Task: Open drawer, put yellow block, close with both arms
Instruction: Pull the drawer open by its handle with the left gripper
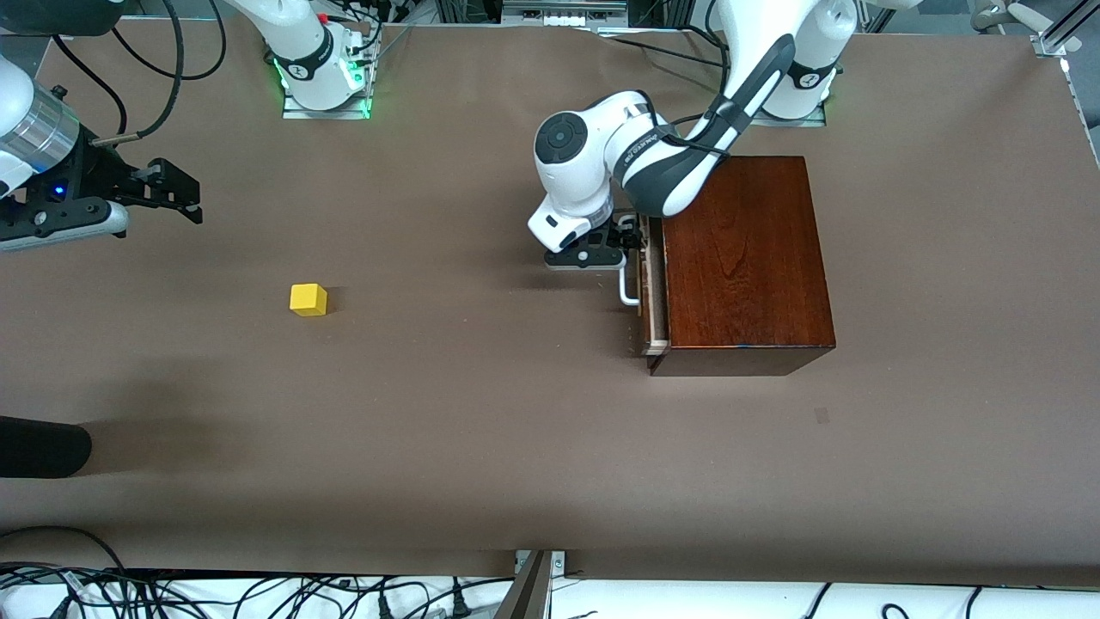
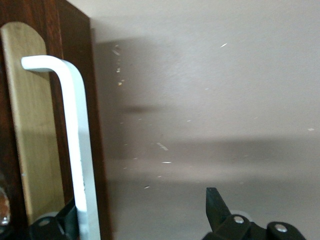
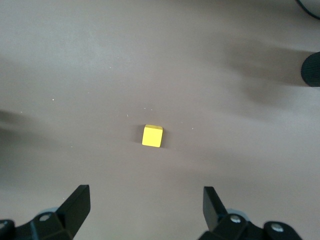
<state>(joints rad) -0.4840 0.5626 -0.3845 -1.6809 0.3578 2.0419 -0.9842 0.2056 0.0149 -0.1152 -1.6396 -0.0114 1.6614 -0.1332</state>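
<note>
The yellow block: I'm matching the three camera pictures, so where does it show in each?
Front view: the yellow block lies on the brown table, toward the right arm's end.
Left wrist view: not in it.
Right wrist view: the block sits mid-picture.
Shared landmark: the brown table.

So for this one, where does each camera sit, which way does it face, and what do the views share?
Front view: high across the table, facing both arms' bases; shows the left gripper at the drawer handle, the open right gripper raised at the right arm's end.
Left wrist view: on the left wrist, looking at the handle; both fingers show, jaws apart.
Right wrist view: on the right wrist, looking down at the yellow block; open fingers show.
Shared: front and right wrist views both show the block.
</note>
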